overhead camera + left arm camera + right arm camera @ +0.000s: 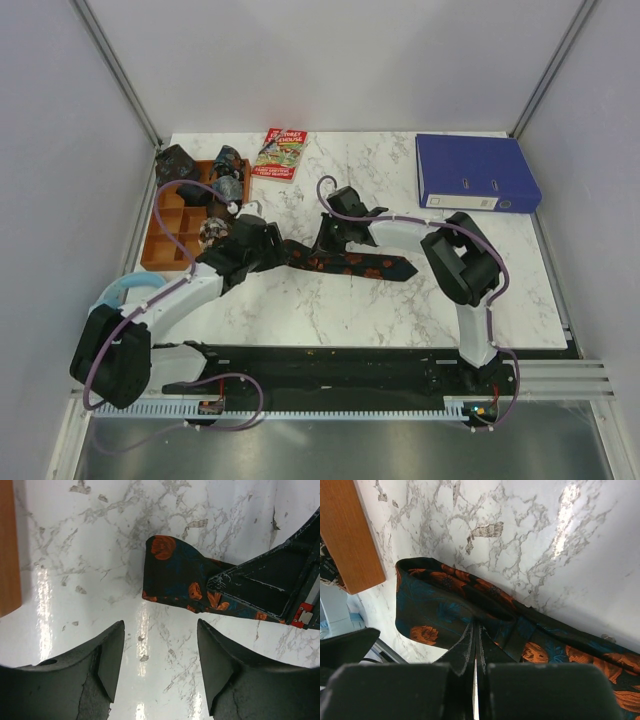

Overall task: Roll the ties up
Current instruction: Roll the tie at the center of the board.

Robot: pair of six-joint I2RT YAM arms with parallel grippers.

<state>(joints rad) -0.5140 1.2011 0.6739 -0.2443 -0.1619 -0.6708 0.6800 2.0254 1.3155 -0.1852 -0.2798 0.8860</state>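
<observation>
The long black necktie with orange-red blotches [360,264] lies flat on the white marble table [400,320], in the middle of the top view. Its long axis runs left to right there, dropping slightly toward the right. Its left end is folded back on itself into a short double layer.

The right claw [474,630] is pressed together, its tips planted on the fabric just behind that fold. Whether any cloth is nipped between the tips cannot be told. The left claw [160,630] is spread and holds nothing, with bare marble showing between its fingers. In the left wrist view the folded end lies above those fingers, apart from them and a little right of the gap. The right claw shows at the right edge of that frame, on top of the necktie.

The left arm is therefore nearer the free folded end, while the right one bears on the necktie further along. The roll looks barely begun. The next move probably calls for the left claw to advance onto the fold and turn it over along the long axis, toward the right of the top view.

Further out, small dark grey-blue bundles [226,184] sit in a brown wooden compartment tray [158,225] at the left of the top view.
</observation>
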